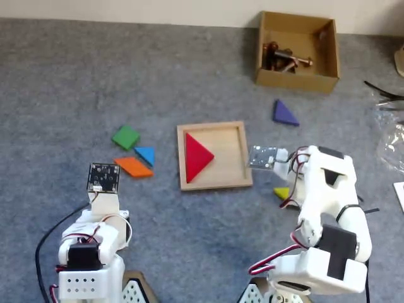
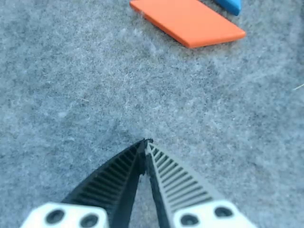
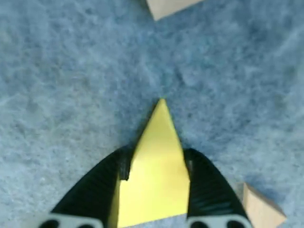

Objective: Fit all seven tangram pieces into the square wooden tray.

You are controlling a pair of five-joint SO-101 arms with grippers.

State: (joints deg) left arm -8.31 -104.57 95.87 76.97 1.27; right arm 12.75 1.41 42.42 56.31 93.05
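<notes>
- Since the right tool (image 3: 156, 154) has its ribbed jaws pressed against the two sloping sides of the small yellow triangle (image 3: 154, 185), that piece is the one in hand. It sits just off the near right corner of the square wooden tray (image 1: 228, 146), which lies about mid-desk.
- Whether the triangle is lifted or resting on the grey felt desk (image 1: 63, 82) is hard to judge from the wrist view.
- The left tool (image 2: 146, 142) is closed on nothing, tips together above bare felt, near the orange parallelogram (image 2: 187, 21) on the left side of the desk.
- The large red triangle (image 1: 197, 156) lies in the tray's left half, so the right half is free.
- Sloping sides tend to squeeze a wedge forward out of the jaws, so steady pressure and a slow lift seem wise.
- Raise the piece clear of the tray's rim before crossing it, then lower it flat.
- Seat it with one straight edge against a wall in a free corner, leaving room for the rest.
- The green square (image 1: 125, 137) and blue triangle (image 1: 145, 154) wait beside the parallelogram. The purple triangle (image 1: 285, 113) lies nearer the far edge, below the open cardboard box (image 1: 297, 79).
</notes>
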